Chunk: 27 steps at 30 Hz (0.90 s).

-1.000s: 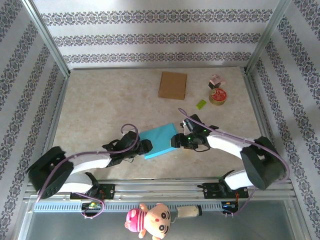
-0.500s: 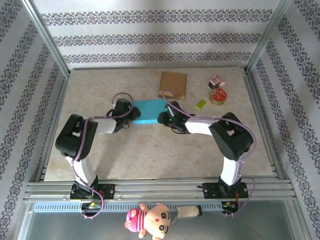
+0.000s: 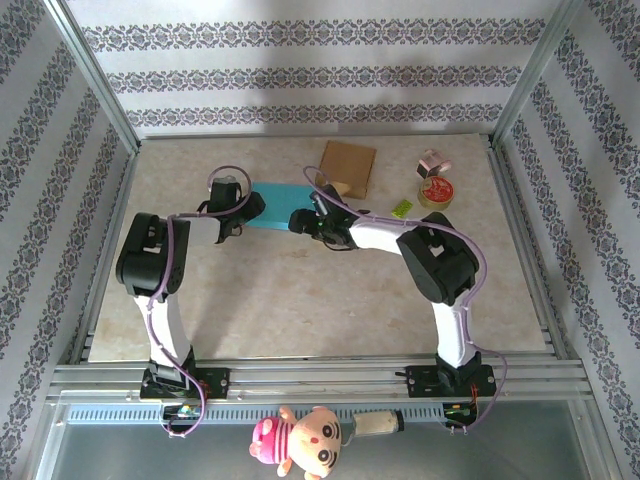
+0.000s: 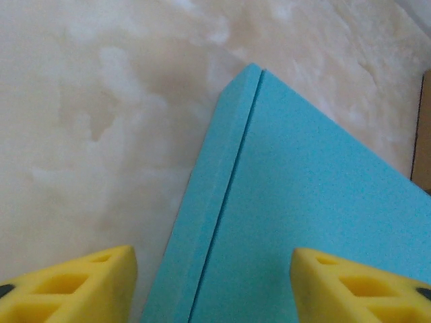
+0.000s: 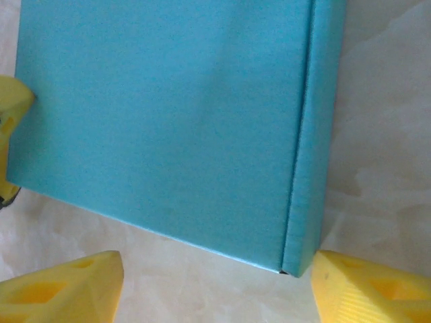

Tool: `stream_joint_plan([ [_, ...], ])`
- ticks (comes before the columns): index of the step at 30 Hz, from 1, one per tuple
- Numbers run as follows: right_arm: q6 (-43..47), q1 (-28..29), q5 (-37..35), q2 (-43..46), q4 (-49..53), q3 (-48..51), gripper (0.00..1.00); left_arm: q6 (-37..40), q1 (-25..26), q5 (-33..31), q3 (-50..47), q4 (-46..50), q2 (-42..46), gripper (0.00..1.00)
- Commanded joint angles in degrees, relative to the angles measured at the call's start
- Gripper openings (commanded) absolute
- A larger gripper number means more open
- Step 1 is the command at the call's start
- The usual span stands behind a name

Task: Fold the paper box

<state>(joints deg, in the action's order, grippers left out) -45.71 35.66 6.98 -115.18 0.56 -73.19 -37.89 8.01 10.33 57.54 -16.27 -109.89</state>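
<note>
One plush doll (image 3: 300, 440) sat at bottom centre. Above the middle, one blue paper box (image 3: 278, 193) lay flat between the left gripper (image 4: 214, 269) and right gripper (image 5: 217, 266), both spread wide (clamping nothing). Beyond lay one brown cardboard piece (image 3: 348, 168) and, at upper right, one round tin (image 3: 436, 192).

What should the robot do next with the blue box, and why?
The blue box lies flat and looks closed on the table. The left claw and the right claw both stand open at its corners, not squeezing it. So it looks set down, and my guess for the next move is pulling both claws straight back off it.
</note>
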Motion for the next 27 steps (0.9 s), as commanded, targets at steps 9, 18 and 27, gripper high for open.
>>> stream_joint_plan([
  [9, 16.9, -6.2, -3.8, 27.4, 13.0, 5.4, 0.98, 7.9, 1.2, -6.8, -6.3, 13.3, 27.5, 0.74],
  [18, 31.7, -14.5, -20.9, 55.7, 5.1, 26.8, 0.98, 19.9, 4.8, -7.0, -22.4, 14.8, 56.1, 1.0],
  [27, 38.1, -30.5, -18.5, 65.7, -13.1, 51.1, 0.98, 24.9, 4.9, -26.1, -37.9, 16.6, 72.5, 0.99],
])
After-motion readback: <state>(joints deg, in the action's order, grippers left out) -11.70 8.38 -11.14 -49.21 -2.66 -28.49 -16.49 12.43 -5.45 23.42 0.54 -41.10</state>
